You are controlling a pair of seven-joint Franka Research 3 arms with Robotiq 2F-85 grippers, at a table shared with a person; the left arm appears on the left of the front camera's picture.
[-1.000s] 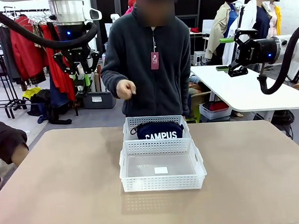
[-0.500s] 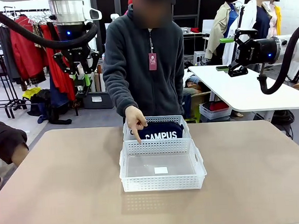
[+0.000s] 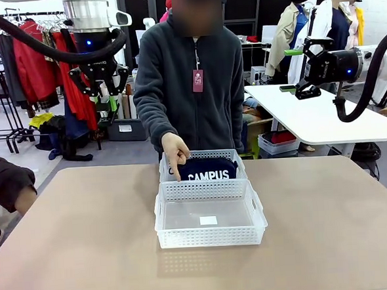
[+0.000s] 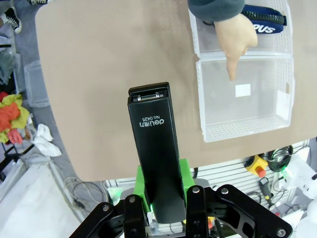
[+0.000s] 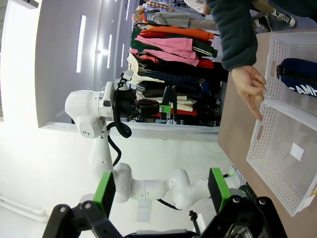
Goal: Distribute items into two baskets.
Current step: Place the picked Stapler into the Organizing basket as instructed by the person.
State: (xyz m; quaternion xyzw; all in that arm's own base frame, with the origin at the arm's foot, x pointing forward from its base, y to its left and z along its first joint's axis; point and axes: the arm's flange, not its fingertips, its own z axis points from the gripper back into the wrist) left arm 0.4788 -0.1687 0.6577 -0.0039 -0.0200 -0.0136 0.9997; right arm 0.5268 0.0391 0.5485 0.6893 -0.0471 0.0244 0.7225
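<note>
My left gripper [image 4: 159, 198], raised high over the table [image 3: 75, 244], clamps the stapler [image 4: 155, 148]. My right gripper [image 5: 161, 191] hangs with its fingers spread apart. The pouch [image 3: 207, 169] (lettered CAMPUS) lies in the far basket [image 3: 201, 156]; the person's hand [image 3: 175, 149] points downward at the near one. The near basket [image 3: 209, 237] adjoins it.

Left arm: raised high at the left of the front view, wrist pointing down.
Left pincer [image 3: 102, 85]: well above the desk, its green pads [image 4: 141, 186] clamped on the black stapler [image 4: 154, 148], which sticks out lengthwise beyond the fingertips.
Right arm: raised at the right of the front view, wrist turned sideways toward the middle.
Right pincer [image 3: 299, 73]: fingers spread apart, nothing between the green pads [image 5: 104, 192].
</note>
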